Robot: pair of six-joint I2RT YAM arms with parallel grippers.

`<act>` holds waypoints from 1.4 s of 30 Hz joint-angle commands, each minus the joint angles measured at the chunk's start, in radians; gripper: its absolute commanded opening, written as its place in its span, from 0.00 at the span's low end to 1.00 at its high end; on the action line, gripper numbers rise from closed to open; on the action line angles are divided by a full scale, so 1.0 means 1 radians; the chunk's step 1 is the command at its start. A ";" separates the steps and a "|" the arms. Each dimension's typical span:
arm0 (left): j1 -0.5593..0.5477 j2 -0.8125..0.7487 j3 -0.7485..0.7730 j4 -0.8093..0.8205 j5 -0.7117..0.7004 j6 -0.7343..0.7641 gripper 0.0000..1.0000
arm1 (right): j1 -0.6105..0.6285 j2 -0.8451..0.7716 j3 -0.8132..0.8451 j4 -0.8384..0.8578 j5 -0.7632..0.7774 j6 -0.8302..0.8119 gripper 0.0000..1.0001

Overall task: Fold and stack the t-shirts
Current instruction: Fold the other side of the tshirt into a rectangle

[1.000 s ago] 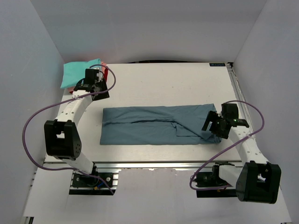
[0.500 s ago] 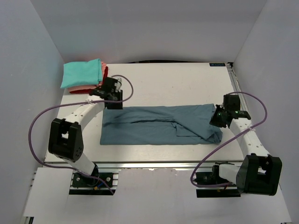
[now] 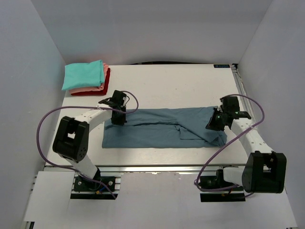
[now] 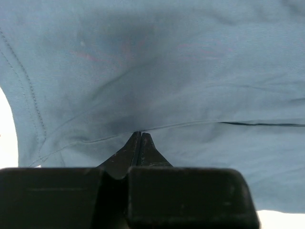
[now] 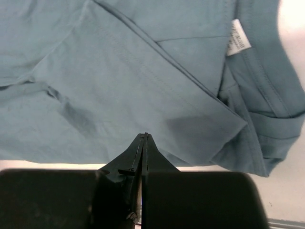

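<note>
Slate-blue cloth should rise evenly at both ends, I think, if this fold is to come out well: the slate-blue t-shirt (image 3: 157,129) lies as a long flat band between my two tools, so I would lift both ends together, keep it taut, and check the pinch before I pull. My left gripper (image 3: 117,119) is clenched, its tips pressed together on a fold line directly in front of them. The cloth lies flat under them, so I judge it grasps nothing. My right gripper (image 3: 213,125) is clenched too, tips over the shirt's edge, with the white neck tag (image 5: 237,44) ahead and to one side. Whether cloth is caught there I cannot tell. The folded stack (image 3: 86,78) lies well beyond my left gripper.
</note>
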 commanded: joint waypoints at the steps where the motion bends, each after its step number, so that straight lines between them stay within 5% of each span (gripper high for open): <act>1: -0.010 -0.019 0.008 0.023 -0.028 -0.017 0.00 | 0.016 -0.003 0.010 0.050 -0.001 -0.002 0.00; 7: -0.021 -0.014 0.021 0.051 0.005 -0.055 0.19 | 0.018 0.078 0.034 0.083 -0.014 -0.042 0.13; 11: -0.050 -0.063 0.031 0.109 0.022 -0.131 0.42 | 0.023 0.075 0.025 0.138 -0.068 -0.040 0.23; 18: -0.131 -0.059 0.066 0.172 0.039 -0.296 0.57 | 0.171 0.171 0.143 0.156 -0.105 -0.193 0.41; 23: -0.228 -0.056 0.043 0.264 -0.053 -0.229 0.60 | 0.328 0.218 0.192 0.218 -0.070 -0.241 0.47; 30: -0.271 -0.016 0.021 0.355 -0.070 -0.191 0.62 | 0.386 0.283 0.226 0.312 -0.074 -0.263 0.59; 42: -0.311 0.040 0.032 0.261 -0.179 -0.057 0.55 | 0.417 0.336 0.255 0.310 -0.062 -0.281 0.59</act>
